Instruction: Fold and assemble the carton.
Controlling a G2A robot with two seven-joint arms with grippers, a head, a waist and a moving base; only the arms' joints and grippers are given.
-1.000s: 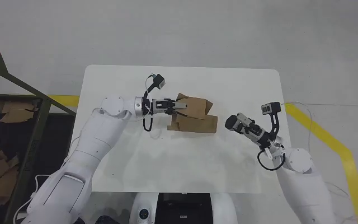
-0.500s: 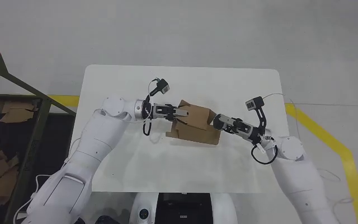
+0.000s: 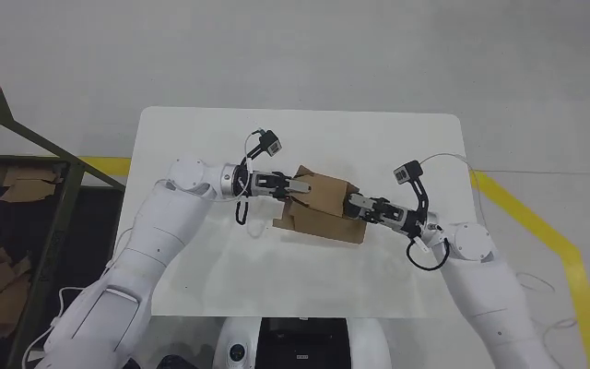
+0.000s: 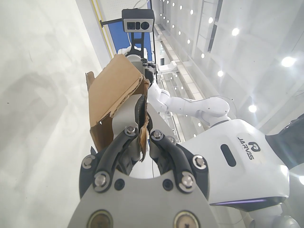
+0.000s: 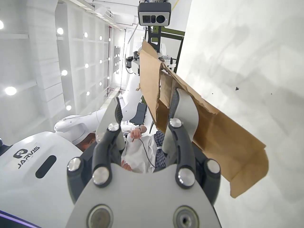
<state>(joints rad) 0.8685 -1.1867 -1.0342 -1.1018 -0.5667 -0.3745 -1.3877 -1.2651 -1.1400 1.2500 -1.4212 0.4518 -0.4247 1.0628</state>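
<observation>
Pinching a torn flap of the cardboard carton (image 3: 323, 210) in my left gripper (image 4: 142, 119), arm stretched inward over the white table's (image 3: 396, 138) middle; my right gripper (image 5: 149, 100) (fingers spread) has one finger inside the opposite end

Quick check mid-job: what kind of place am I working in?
Probably a factory-style hall or robot test floor: a yellow floor line, rows of high ceiling lights, and scrap cardboard beside the table.
</observation>
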